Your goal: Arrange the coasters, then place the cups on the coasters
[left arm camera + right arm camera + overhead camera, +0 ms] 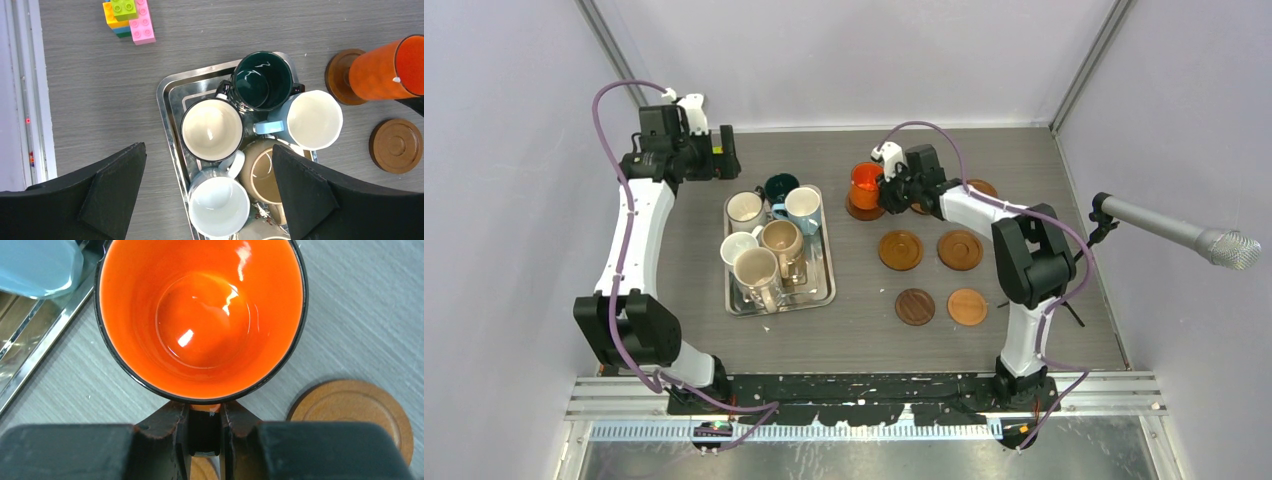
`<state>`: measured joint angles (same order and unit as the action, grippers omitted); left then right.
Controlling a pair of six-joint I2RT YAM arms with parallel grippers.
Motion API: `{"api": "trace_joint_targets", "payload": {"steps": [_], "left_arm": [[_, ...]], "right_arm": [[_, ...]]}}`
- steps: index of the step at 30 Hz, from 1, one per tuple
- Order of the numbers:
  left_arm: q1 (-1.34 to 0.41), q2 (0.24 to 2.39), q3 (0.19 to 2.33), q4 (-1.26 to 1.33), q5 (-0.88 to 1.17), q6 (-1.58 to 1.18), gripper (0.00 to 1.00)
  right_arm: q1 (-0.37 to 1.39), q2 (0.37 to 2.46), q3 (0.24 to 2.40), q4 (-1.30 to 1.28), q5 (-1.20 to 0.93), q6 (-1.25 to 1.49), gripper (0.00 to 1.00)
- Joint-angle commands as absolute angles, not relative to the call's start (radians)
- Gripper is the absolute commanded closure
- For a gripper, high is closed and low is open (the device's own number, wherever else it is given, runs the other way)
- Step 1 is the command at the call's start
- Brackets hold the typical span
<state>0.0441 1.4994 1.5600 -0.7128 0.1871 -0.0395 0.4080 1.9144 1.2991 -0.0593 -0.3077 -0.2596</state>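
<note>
The right tool point(205, 432) is clenched on the right side of the orange mug point(200, 315), holding it upright over the far-left coaster point(341, 75); whether its base already rests on that disc I cannot quite tell. The left tool point(209, 187) hangs released, jaws wide, above the silver tray point(167, 95) where six other mugs crowd together; six bare coasters point(901, 250) lie in three rows on the bench point(694, 260). Cup-placing looks barely begun; the next move calls for settling the mug centred, letting go, and lifting clear without tipping it.
</note>
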Motion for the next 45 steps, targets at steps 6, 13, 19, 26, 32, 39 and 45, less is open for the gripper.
{"api": "trace_joint_targets", "payload": {"steps": [6,13,19,26,32,39,45], "left_arm": [[0.055,1.511,1.602,-0.721,0.172,-0.010,0.00],[0.057,1.518,1.612,-0.721,0.169,-0.005,0.00],[0.057,1.528,1.617,-0.725,0.169,-0.005,0.00],[0.057,1.537,1.625,-0.726,0.173,-0.005,0.00],[0.057,1.538,1.626,-0.727,0.175,-0.005,0.00],[0.057,1.538,1.628,-0.729,0.178,-0.005,0.00],[0.058,1.538,1.629,-0.731,0.185,-0.005,0.00]], "right_arm": [[0.402,1.969,1.432,0.090,-0.351,-0.330,1.00],[0.403,1.984,1.429,0.078,-0.371,-0.334,1.00],[0.402,1.987,1.414,0.072,-0.374,-0.340,1.00],[0.399,1.986,1.398,0.057,-0.382,-0.357,1.00],[0.399,1.989,1.391,0.043,-0.385,-0.377,0.99],[0.397,1.991,1.382,0.033,-0.376,-0.398,0.90],[0.395,1.999,1.372,0.031,-0.356,-0.413,0.87]]}}
